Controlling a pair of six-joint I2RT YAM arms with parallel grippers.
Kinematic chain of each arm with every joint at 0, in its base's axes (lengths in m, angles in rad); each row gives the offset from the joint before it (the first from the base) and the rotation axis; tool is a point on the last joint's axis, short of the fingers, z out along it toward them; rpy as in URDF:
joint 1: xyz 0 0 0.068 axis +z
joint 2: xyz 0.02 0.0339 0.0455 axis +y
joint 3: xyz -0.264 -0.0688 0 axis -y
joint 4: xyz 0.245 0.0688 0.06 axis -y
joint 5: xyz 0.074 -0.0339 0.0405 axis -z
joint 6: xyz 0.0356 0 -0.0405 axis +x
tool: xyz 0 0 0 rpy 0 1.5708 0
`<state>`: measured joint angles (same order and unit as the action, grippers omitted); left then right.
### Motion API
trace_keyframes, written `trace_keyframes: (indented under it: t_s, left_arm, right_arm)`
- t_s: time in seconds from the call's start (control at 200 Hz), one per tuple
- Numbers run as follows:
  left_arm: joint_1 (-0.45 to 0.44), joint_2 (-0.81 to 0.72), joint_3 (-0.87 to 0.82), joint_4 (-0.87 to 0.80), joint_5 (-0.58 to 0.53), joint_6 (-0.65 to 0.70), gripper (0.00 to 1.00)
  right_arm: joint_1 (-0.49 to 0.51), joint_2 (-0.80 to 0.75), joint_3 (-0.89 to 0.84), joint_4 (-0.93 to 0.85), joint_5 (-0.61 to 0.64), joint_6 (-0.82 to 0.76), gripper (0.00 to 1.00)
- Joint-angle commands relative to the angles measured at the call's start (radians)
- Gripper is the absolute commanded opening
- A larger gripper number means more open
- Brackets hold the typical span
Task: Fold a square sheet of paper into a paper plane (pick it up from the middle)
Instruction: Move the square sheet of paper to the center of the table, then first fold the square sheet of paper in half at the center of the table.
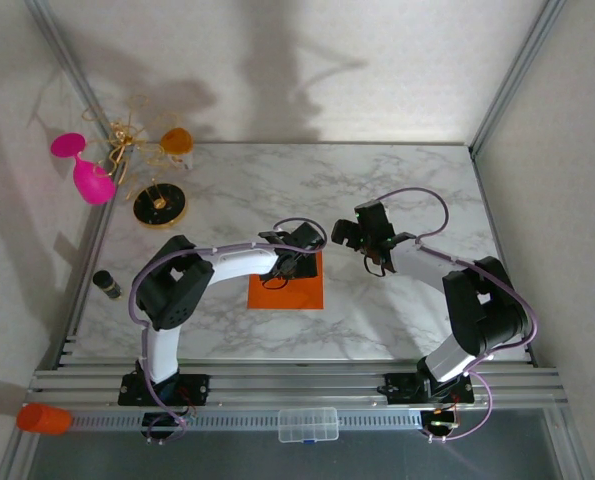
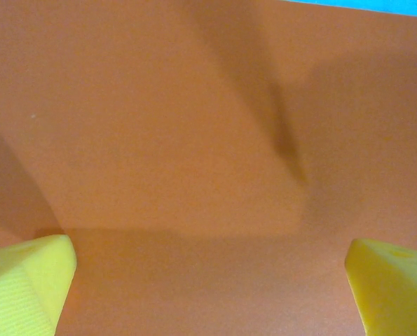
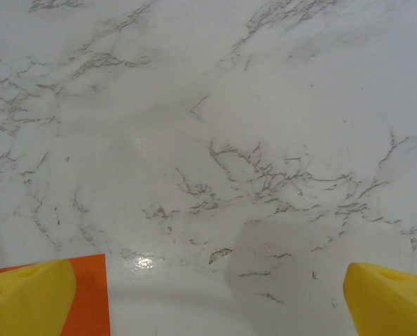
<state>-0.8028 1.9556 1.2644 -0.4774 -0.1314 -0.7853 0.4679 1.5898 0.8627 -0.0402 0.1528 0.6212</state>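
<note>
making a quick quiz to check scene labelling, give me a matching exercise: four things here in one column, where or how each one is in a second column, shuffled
Things:
1. square sheet of paper
2. pink goblet
3. left gripper
4. right gripper

Place or state:
A. open, over bare marble table
B. at the far left edge of the scene
C. lying flat, near the middle of the table
D. open, close above a plain orange surface

Pairs: 1-C; 2-B; 3-D; 4-A
</note>
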Motion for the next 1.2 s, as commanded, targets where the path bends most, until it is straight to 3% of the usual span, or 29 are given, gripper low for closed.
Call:
trace_keyframes:
  t_s: [0.0,0.946,1.091,1.196]
  left_arm:
    - [0.000,0.032,0.014,-0.050,-0.030,0.004,0.97]
    - [-0.010,0.097,-0.012,-0.060,-0.054,-0.023,0.84]
    - [-0.005,0.074,-0.017,-0.038,-0.032,-0.029,0.79]
    - [0.006,0.034,-0.024,-0.005,0.009,-0.032,0.70]
  right_arm:
    - [-0.005,0.010,-0.004,0.015,-0.010,0.011,0.99]
    - [-0.006,0.009,-0.014,0.017,0.004,0.026,0.99]
    - [-0.005,0.003,-0.016,0.019,0.007,0.028,0.99]
    - [-0.006,-0.006,-0.017,0.021,0.011,0.032,0.99]
